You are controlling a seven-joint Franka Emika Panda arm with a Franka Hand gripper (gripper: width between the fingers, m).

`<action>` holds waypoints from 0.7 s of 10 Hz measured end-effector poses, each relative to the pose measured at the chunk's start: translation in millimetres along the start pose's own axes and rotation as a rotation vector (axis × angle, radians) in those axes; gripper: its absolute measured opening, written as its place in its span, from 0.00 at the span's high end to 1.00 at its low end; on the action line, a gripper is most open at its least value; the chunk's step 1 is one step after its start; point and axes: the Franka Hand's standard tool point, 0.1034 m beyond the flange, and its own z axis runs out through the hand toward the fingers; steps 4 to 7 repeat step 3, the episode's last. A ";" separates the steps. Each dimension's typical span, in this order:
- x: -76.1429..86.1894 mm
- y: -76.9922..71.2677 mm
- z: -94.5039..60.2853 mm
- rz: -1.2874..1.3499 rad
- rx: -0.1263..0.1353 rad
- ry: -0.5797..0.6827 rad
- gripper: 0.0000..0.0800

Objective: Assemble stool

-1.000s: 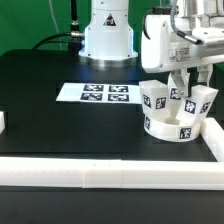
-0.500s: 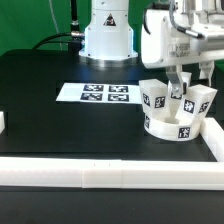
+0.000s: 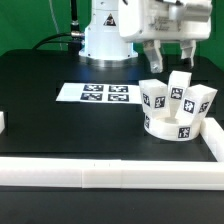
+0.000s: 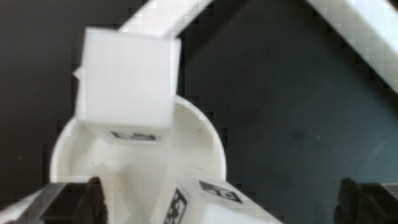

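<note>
The stool's round white seat disc (image 3: 178,126) lies on the black table at the exterior view's right. Three tagged leg blocks stand up out of it: one toward the left (image 3: 153,97), one in the middle (image 3: 180,87) and one toward the right (image 3: 203,100). My gripper (image 3: 170,52) hangs open well above them and holds nothing. The wrist view looks down on one leg block (image 4: 128,80) rising from the seat disc (image 4: 151,160), with the gripper (image 4: 222,205) spread wide and its dark fingertips (image 4: 71,205) clear of the parts.
The marker board (image 3: 95,94) lies left of the stool. A long white rail (image 3: 100,176) runs along the table's front, and another rail (image 3: 215,136) stands close beside the seat on the exterior view's right. The robot base (image 3: 108,35) is behind.
The gripper was shut on the middle leg block down at the seat. It has opened, let go and moved up and sideways, leaving the leg standing in the seat.
</note>
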 end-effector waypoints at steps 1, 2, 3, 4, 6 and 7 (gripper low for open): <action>4.8 -1.1 3.4 -0.019 0.005 0.011 0.19; 9.7 -2.4 6.5 -0.034 0.007 0.021 0.19; 14.0 -2.9 9.4 -0.046 0.006 0.030 0.19; 14.0 -2.9 9.4 -0.046 0.006 0.030 0.19; 14.0 -2.9 9.4 -0.046 0.006 0.030 0.19; 14.0 -2.9 9.4 -0.046 0.006 0.030 0.19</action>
